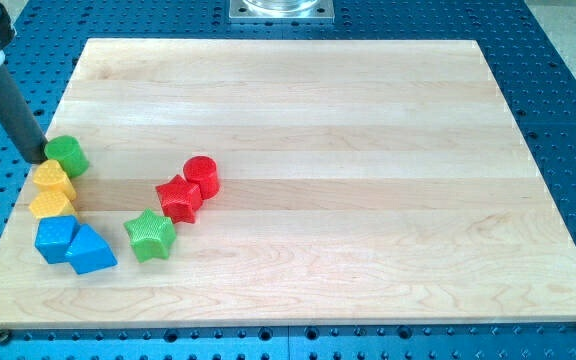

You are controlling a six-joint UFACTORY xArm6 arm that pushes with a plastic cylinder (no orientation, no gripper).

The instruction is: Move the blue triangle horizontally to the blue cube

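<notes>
Camera view: ribbed blue triangle (91,251), wooden board (368,150).

My tip (36,157) sits at the view's left edge of the wooden board (318,120), touching the left side of the green cylinder (68,155). Just below that cylinder is the yellow block (54,180), and right under it lies a second yellow block (52,205). Below those two sits the blue cube (56,240). The blue triangle (90,251) is pressed against the cube's right side. To the right of the triangle, a little apart, is the green star (150,235). Up and right of that star is the red star (180,197), and the red cylinder (201,177) touches its upper right side.
</notes>
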